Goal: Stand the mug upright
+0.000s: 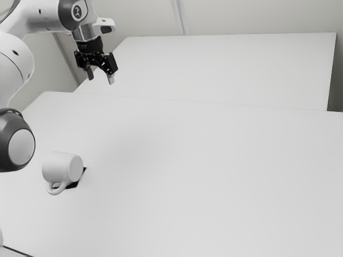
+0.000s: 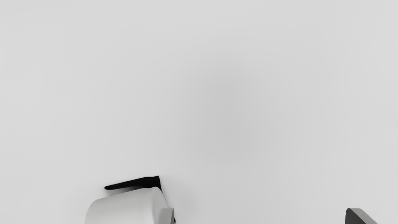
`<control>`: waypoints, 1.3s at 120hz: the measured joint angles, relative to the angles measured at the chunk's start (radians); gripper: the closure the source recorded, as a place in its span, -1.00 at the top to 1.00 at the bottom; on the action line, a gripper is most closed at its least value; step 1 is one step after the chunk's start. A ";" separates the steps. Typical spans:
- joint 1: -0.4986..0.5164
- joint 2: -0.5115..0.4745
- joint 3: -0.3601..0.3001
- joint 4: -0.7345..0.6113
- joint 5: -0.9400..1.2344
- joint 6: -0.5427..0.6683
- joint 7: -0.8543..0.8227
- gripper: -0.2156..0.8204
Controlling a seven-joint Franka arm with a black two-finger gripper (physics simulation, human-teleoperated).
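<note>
A white mug [image 1: 60, 167] lies on its side on the white table at the exterior view's left, its round base facing the exterior view's right and its handle low toward the camera. High above the table and away from the mug, the black gripper [image 1: 101, 78] hangs with its fingers apart and nothing between them. In the wrist view the gripper [image 2: 259, 216] is open, and part of the mug [image 2: 124, 207] shows beside one fingertip, which covers a bit of its base end. The mug's opening is hidden.
A black patch [image 1: 75, 184] lies on the table against the mug. The white table [image 1: 193, 176] extends toward the exterior view's right, with another white surface [image 1: 230, 67] behind it. Pale walls stand at the back.
</note>
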State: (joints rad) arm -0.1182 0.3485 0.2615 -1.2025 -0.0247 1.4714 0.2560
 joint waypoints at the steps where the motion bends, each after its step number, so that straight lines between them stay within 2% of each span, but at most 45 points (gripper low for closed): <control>1: 0.000 0.000 0.000 0.000 0.000 0.000 0.000 0.58; 20: 0.003 -0.002 0.003 -0.003 0.002 -0.005 -0.001 0.58; 28: 0.004 -0.030 0.002 -0.047 -0.009 -0.005 -0.003 0.58; 52: 0.053 -0.352 0.023 -0.473 -0.076 0.050 -0.026 0.58; 64: 0.056 -0.476 0.083 -0.623 -0.108 0.065 -0.031 0.58; 75: 0.067 -0.576 0.165 -0.743 -0.124 0.074 -0.022 0.58; 111: 0.051 -0.698 0.454 -0.936 -0.126 0.073 0.115 0.58; 132: 0.045 -0.757 0.523 -1.004 -0.067 0.088 0.220 0.58; 156: 0.010 -0.769 0.592 -1.057 -0.040 0.190 0.351 0.58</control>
State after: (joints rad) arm -0.1087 -0.4201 0.8538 -2.2596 -0.0645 1.6611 0.6066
